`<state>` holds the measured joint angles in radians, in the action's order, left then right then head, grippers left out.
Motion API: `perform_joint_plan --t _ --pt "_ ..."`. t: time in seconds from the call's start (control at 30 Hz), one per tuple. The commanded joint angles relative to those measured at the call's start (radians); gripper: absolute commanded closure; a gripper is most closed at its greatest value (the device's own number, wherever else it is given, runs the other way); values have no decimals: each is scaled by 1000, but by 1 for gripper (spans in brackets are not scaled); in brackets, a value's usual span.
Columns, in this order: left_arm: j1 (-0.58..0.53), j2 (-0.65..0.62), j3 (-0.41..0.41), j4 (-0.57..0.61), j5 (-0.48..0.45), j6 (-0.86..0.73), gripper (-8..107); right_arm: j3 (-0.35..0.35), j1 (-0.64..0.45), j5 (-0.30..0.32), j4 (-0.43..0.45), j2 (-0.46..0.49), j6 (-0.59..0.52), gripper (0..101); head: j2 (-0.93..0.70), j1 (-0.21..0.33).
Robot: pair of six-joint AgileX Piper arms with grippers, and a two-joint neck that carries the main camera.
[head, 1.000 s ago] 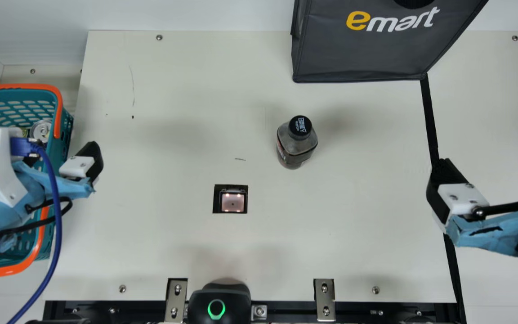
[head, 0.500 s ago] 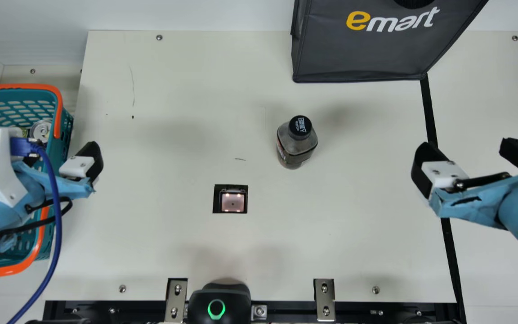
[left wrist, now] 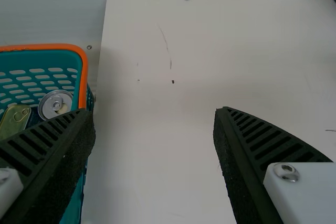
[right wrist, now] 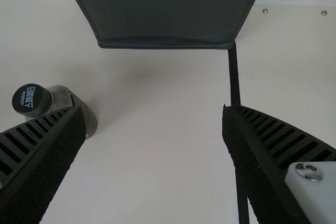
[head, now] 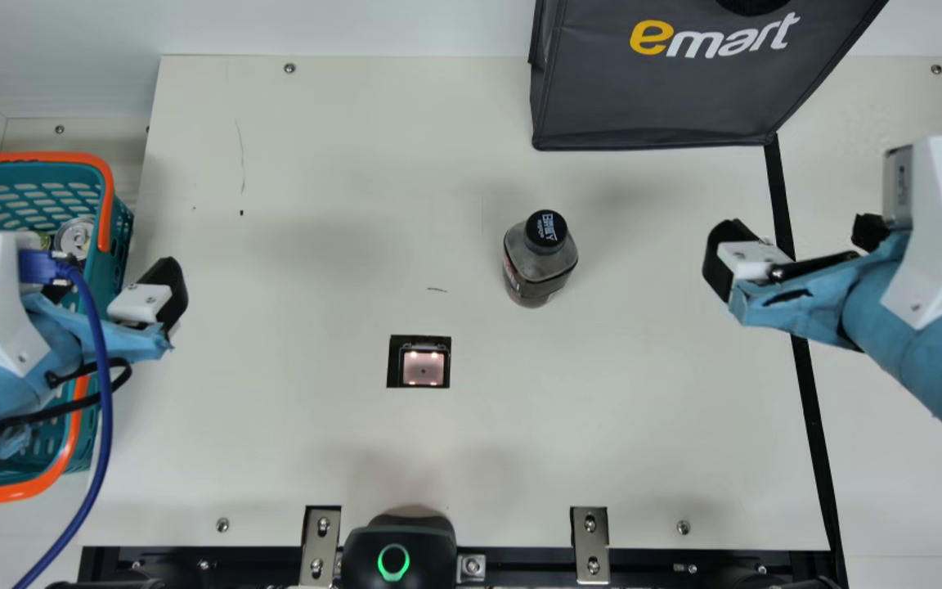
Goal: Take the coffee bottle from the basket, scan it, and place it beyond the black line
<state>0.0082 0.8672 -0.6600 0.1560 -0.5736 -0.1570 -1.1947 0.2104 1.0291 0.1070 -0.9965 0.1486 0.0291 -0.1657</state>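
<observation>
One broad cream table (head: pixel 316 450) fills most of the main view, lightly scratched towards the upper left, with small screws near its edges. A pale wall (head: pixel 340 29) runs along the top of the frame. Down the right side goes the black line (head: pixel 811 409), its upper end meeting a dark grey bag (head: pixel 659 98) at upper right. A square scanner window (head: pixel 423 368), with small pinkish lights, is set into the surface just below the centre. At the bottom edge sit two metal brackets (head: pixel 589 544) and a black device with a glowing green ring (head: pixel 399 552). The teal basket (head: pixel 38 156), rimmed in orange, stands at far left with cans (head: pixel 74 237) inside.

The coffee bottle (head: pixel 540 263) stands upright on the table, a little right of centre and above the scanner window, left of the black line. Its body is dark, with squared, glossy shoulders, and its round black cap (head: pixel 546 229) carries pale lettering.

At left, the left gripper (head: pixel 111 276) hangs partly over the basket; its wrist view shows the jaws wide apart. At right, the right gripper (head: pixel 802 229) reaches across the black line, well apart from the bottle, its jaws also spread wide.
</observation>
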Motion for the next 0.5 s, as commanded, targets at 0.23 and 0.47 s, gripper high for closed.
perform_joint_plan --t 0.23,0.47 --pt "0 0 0 0 0 0 9 0 23 -46 -8 -73 -12 10 -2 27" --pt "0 0 0 0 0 0 9 11 30 -90 -25 -132 -35 10 -2 27"
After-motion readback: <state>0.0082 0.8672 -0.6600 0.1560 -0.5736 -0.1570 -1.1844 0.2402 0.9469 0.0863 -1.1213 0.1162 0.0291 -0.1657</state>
